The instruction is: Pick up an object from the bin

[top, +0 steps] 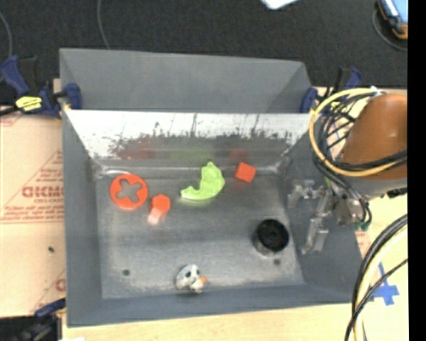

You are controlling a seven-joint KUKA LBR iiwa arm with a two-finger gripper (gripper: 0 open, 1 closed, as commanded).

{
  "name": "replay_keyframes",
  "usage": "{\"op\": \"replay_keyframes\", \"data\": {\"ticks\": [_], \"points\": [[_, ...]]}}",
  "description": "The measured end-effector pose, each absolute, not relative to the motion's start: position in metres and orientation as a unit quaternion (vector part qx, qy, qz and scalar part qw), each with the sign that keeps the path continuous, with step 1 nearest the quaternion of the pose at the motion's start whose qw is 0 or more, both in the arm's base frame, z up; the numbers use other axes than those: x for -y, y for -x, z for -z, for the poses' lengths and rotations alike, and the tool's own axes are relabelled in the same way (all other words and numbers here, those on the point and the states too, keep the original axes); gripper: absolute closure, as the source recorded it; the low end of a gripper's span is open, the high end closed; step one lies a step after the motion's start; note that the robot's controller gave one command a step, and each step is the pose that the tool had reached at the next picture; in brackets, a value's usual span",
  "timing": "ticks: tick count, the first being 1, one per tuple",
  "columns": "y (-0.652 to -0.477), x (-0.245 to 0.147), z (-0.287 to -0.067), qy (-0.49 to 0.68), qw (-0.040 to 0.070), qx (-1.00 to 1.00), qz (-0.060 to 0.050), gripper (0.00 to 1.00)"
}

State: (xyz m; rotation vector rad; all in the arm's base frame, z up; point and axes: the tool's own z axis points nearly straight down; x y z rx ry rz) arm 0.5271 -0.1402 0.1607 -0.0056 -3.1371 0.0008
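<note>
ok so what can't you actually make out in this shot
Camera view: small white-and-grey thing by the near wall, too small to name.
Camera view: black round thing, too dark to show its top.
Camera view: whether the pincer touches the floor of the bin; the downward angle hides it.

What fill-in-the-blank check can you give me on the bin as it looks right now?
1. The thing nearest the gripper is a ____ round cap.
2. Between the orange disc and the orange cube lies a curved ____ piece.
3. The hole in the orange disc is shaped like a ____.
Missing words: black; green; cross.
</note>
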Motion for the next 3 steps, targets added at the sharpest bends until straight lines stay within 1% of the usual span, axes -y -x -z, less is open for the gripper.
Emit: {"op": "replay_keyframes", "data": {"ticks": [1,2,3], "points": [[-0.529,0.139,-0.165,-0.001,-0.002,1.0,-0.001,0.0],[-0.537,0.137,-0.066,0.034,0.003,0.999,0.0,0.0],[-0.532,0.147,-0.111,0.189,-0.005,0.982,-0.001,0.0]]}}
